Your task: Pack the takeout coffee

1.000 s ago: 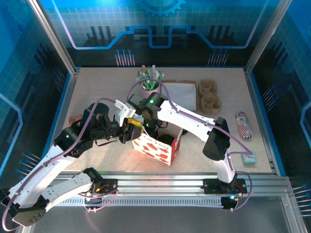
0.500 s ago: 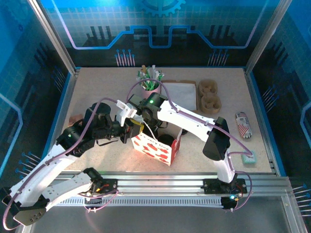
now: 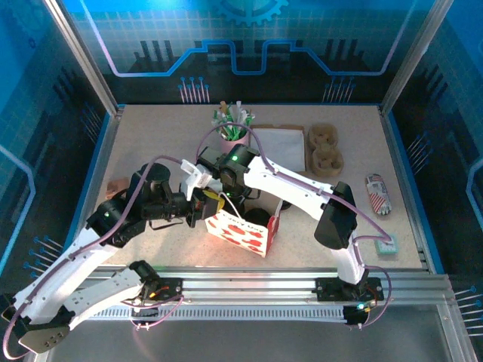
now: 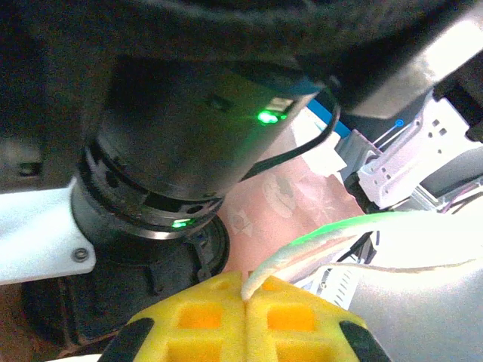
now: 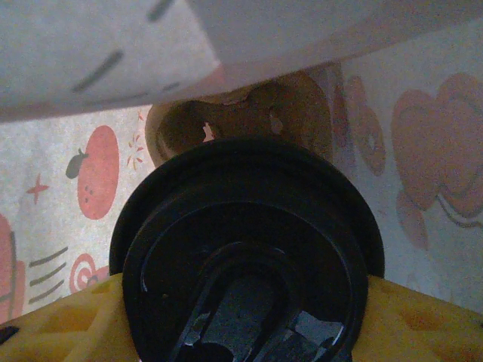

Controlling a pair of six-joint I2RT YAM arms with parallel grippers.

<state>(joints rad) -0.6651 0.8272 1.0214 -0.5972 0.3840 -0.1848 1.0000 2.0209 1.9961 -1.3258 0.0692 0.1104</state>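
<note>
Table (image 3: 151, 136): bag (image 3: 240, 232) upright.
Left gripper (image 4: 245, 302): pinching bag handle.
Right gripper (image 5: 241, 317): grasping takeout coffee (image 5: 245, 226) inside bag.
Remaining: probably lower, release.

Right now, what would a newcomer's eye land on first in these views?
Both arms meet mid-table over a white paper bag with red prints. The left gripper is shut, pinching the bag's handle. The right gripper sits inside the bag, its yellow fingers gripping a black lid.
</note>
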